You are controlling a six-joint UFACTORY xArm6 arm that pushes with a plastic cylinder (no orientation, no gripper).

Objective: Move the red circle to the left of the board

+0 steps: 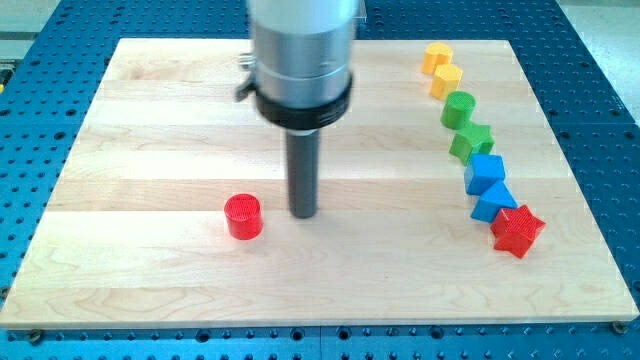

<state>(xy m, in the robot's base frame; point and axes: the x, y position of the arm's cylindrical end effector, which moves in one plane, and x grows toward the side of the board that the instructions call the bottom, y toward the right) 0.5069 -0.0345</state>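
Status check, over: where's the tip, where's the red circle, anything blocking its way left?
My tip down just right of red circle, small gap. Board left of it shows no blocks. Other blocks lined up far right.

This looks like a robotics lab. A pale wooden board (150,120) lies on a blue perforated metal bench (600,100) with a regular hole grid, and a grey cylindrical robot arm housing (303,60) hangs above the board.

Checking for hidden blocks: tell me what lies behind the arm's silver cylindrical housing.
Behind the silver cylindrical housing, only pale wooden board shows around it. The strip it covers cannot be seen. My tip stands right of the red circle block.
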